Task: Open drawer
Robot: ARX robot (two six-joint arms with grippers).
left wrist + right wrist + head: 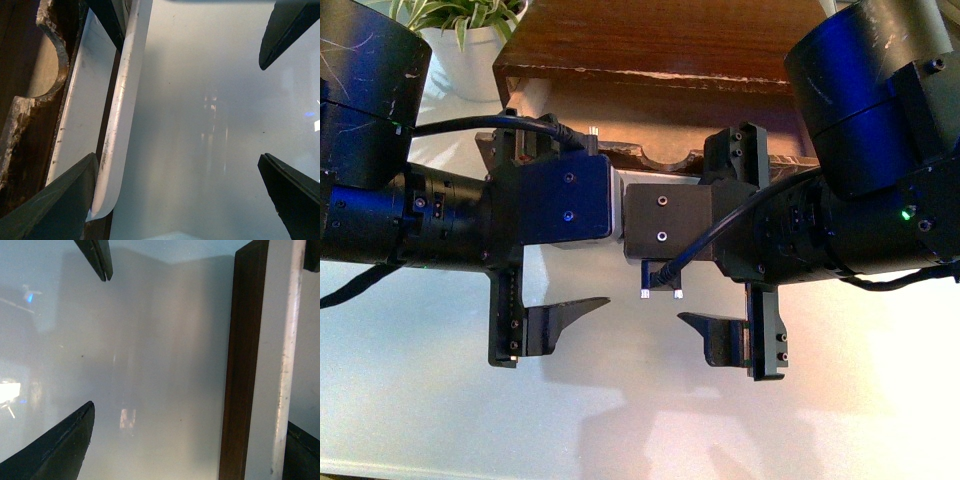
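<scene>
The dark-brown drawer (665, 160) shows its half-round notch under the cabinet top, between my two arms. My left gripper (600, 225) and right gripper (692, 240) face each other in front of it, both open. In the left wrist view the white bar handle (122, 100) runs beside the scratched drawer edge (20, 130) and passes just inside one finger (60, 200) of the open left gripper (176, 157). In the right wrist view the handle (285, 365) lies beside a dark-brown edge (242, 365), near one finger of the open right gripper (190, 415). Neither gripper holds anything.
A dark wooden cabinet top (650, 40) overhangs the drawer. A plant in a white pot (470, 55) stands at the back left. The white table (640, 420) stretches in front of the grippers. Black cables run over both wrists.
</scene>
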